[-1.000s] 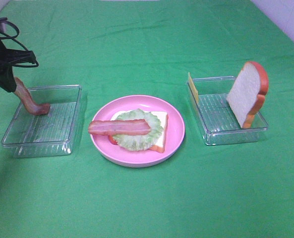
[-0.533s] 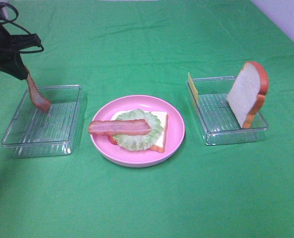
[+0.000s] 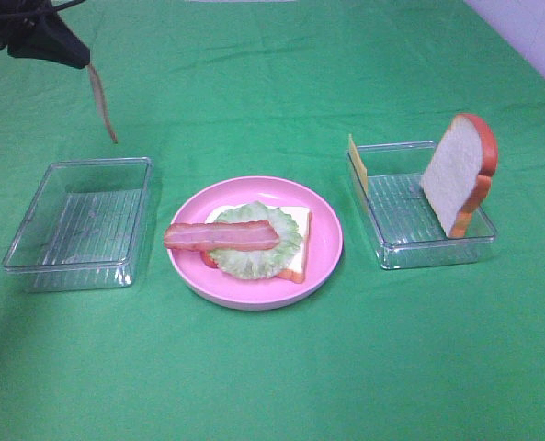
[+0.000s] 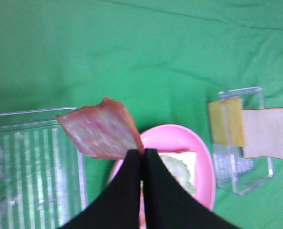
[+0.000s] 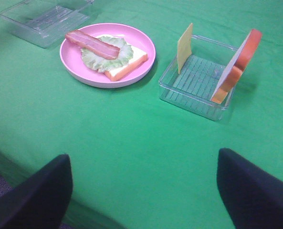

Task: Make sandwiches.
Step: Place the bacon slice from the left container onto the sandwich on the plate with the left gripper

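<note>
A staged test setup, more lab than kitchen, was suggested: the surface (image 3: pixel 254 377) was covered by a wrinkled green cloth (image 3: pixel 254 83), a toy bacon strip (image 3: pixel 221 237) and toy bread slice (image 3: pixel 456 179) were set out on a pink plate (image 3: pixel 332 241) and in clear plastic trays (image 3: pixel 70 276), and pale tiling (image 3: pixel 534 37) was glimpsed at one corner.

Nothing to read from where I stand: no lettering, label, brand or number shows on the clear trays (image 3: pixel 33 266), the pink plate (image 3: pixel 325 246), the bread slice (image 3: pixel 454 175) or the green table (image 3: pixel 272 377).
</note>
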